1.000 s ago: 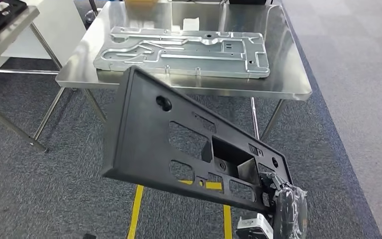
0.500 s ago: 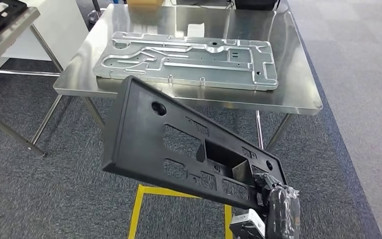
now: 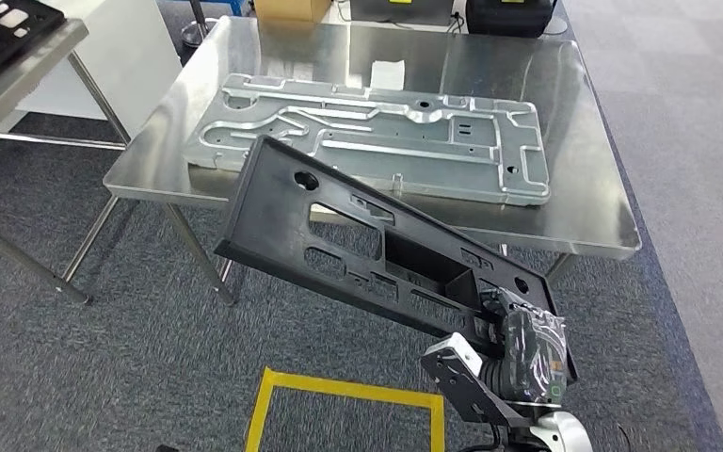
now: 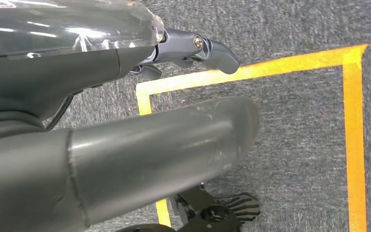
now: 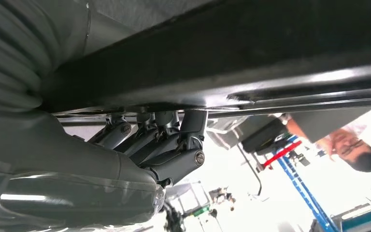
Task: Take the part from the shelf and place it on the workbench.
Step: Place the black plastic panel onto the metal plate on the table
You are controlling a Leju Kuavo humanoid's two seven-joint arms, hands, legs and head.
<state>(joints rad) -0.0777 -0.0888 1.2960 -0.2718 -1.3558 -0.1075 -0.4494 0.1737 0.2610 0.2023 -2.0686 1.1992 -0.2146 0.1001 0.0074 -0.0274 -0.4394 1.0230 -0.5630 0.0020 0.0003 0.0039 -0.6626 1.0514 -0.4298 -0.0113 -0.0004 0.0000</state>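
In the head view my right hand (image 3: 520, 345), low at the right, grips one end of the long black plastic part (image 3: 339, 226). The part slants up and to the left, and its far end overlaps the front edge of the steel workbench (image 3: 588, 193). A large silver stamped metal plate (image 3: 377, 132) lies on the workbench. The right wrist view shows my right hand's fingers (image 5: 159, 140) curled under the black part (image 5: 270, 48). My left hand (image 4: 101, 72) hangs over the carpet with its fingers (image 4: 210, 48) apart from the thumb, holding nothing.
A second steel table (image 3: 28, 52) at the far left carries another black part (image 3: 0, 24). A white slip (image 3: 388, 71) lies on the workbench, with a cardboard box (image 3: 287, 8) and dark cases (image 3: 508, 14) behind. Yellow tape (image 3: 339, 386) marks the carpet. A person (image 5: 348, 142) stands nearby.
The whole view has shifted, so the camera has moved and the workbench sits nearer. The black part's far end now reaches further over the bench's front edge. My right hand still holds it.
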